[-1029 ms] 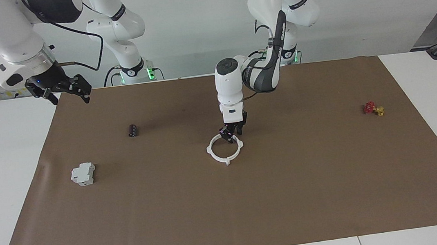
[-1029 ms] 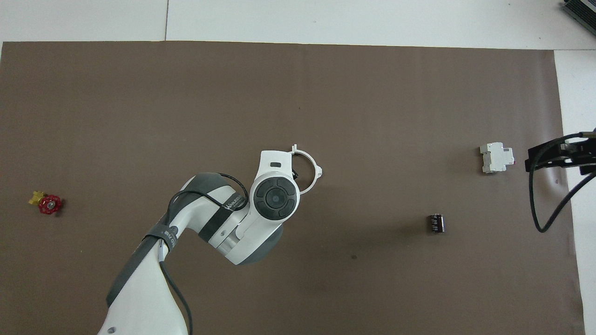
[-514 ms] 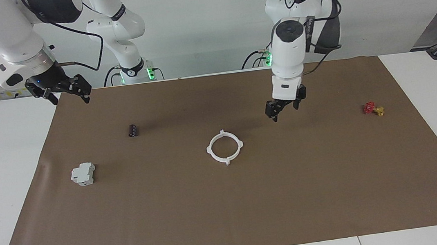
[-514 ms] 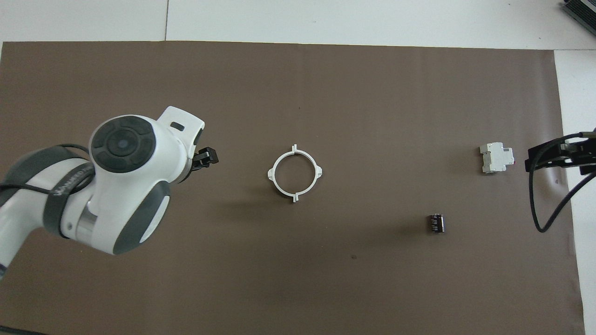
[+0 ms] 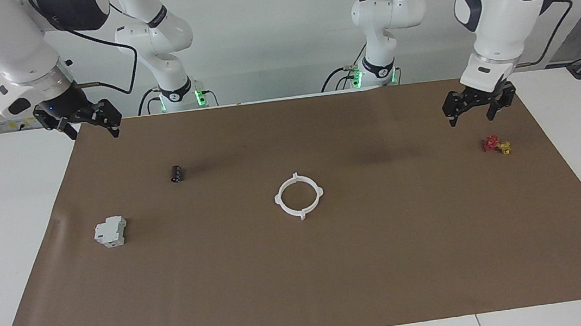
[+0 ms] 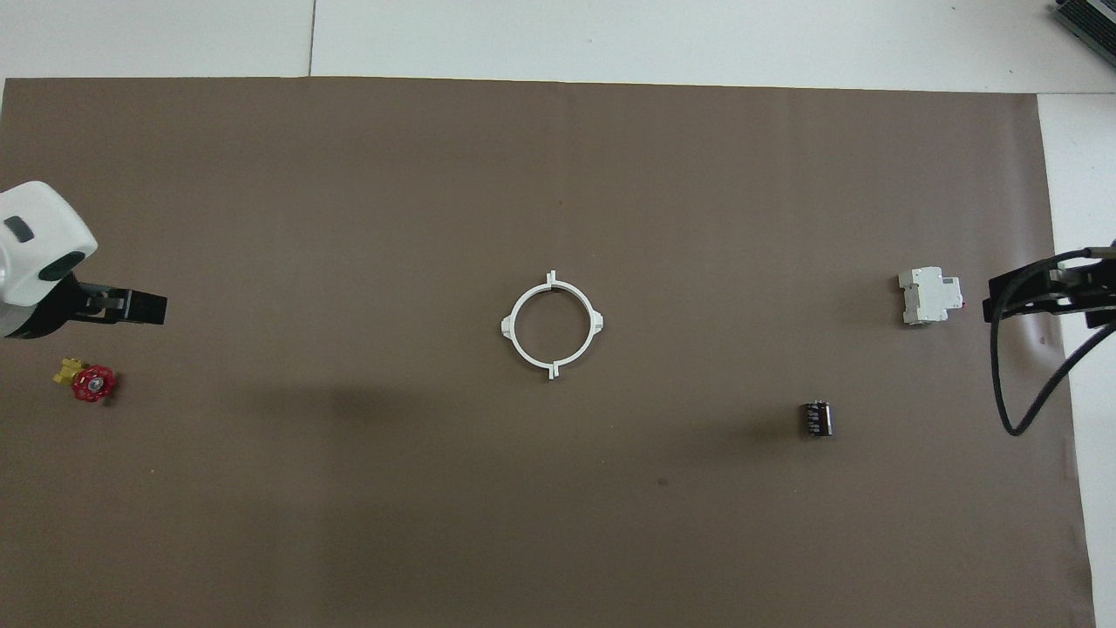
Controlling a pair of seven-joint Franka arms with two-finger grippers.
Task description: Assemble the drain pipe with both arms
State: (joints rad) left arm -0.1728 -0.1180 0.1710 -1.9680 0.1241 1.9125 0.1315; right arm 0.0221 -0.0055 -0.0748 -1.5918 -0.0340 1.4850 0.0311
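The drain pipe (image 5: 299, 214) lies flat on the brown mat near its middle. Its two white half-rings are joined into one closed ring with small tabs, and it also shows in the overhead view (image 6: 553, 365). Nothing touches it. My left gripper (image 5: 472, 112) is open and empty. It hangs in the air over the mat at the left arm's end, close to a small red and yellow valve, and shows in the overhead view (image 6: 122, 305). My right gripper (image 5: 91, 132) is open and empty, raised over the mat's edge at the right arm's end (image 6: 1046, 292), where that arm waits.
A pale grey boxy block (image 5: 110, 231) (image 6: 930, 295) and a small black cylinder (image 5: 176, 173) (image 6: 816, 418) lie toward the right arm's end. The red and yellow valve (image 5: 496, 144) (image 6: 90, 382) lies toward the left arm's end. The brown mat (image 5: 389, 261) covers the white table.
My left gripper was down at the ring's rim; it has let go, risen and swung away to the left arm's end. The ring stays in place. The right arm has not moved.
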